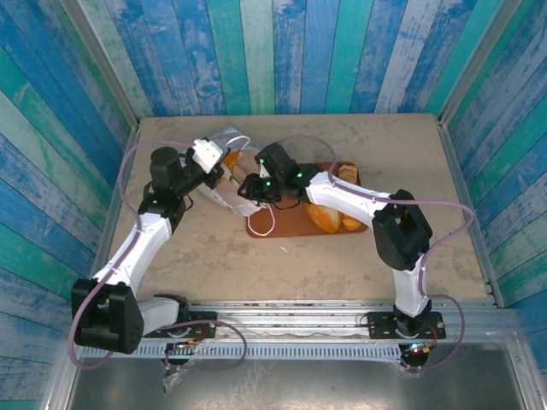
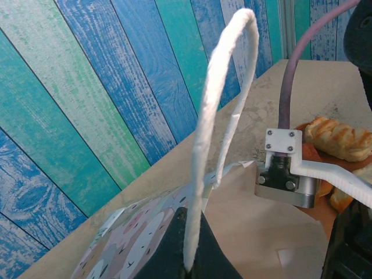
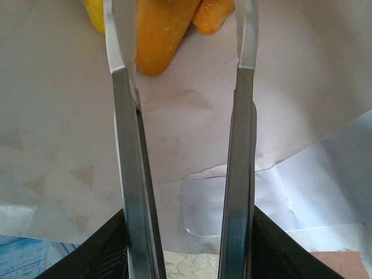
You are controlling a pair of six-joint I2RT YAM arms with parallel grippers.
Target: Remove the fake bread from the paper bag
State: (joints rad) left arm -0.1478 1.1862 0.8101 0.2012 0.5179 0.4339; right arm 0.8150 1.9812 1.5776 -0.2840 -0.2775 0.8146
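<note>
Blue and teal plank walls ring the beige tabletop [image 1: 376, 145], where both arms crowd over the paper bag [image 1: 229, 139] at 11 o'clock, hiding most of it from above. From the left wrist, the left pincer [image 2: 189, 263] is clamped on the bag's white cord handle [image 2: 224, 87]. The right wrist looks into the bag: the right pincer [image 3: 183, 23] stands moderately parted, gripping nothing, with orange fake bread [image 3: 160, 40] ahead, long axis toward 12 o'clock, cut off at the frame's edge.

The left tool [image 2: 189, 263] pinches the white cord handle [image 2: 201, 145] of the paper bag [image 2: 133, 232], fake bread [image 2: 340, 136] beyond.
</note>
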